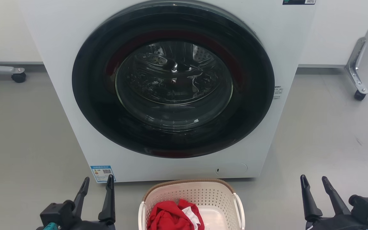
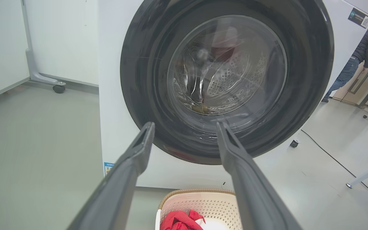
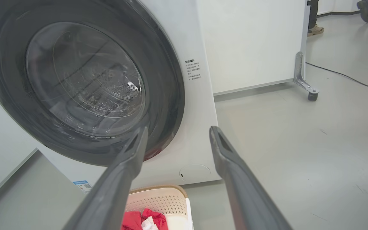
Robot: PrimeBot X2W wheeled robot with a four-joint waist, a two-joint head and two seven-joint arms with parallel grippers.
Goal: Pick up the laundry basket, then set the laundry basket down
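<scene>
Laundry basket (image 1: pixel 203 195) upright, handles (image 1: pixel 242 210) left and right, length cropped

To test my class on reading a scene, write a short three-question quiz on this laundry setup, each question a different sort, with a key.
1. True or false: the washing machine door is shut.
2. What lies in the laundry basket? A red clothes; B shoes; C nothing.
3. Fill in: the left gripper and right gripper are both ____, holding nothing.
Key: 1 true; 2 A; 3 open.
</scene>
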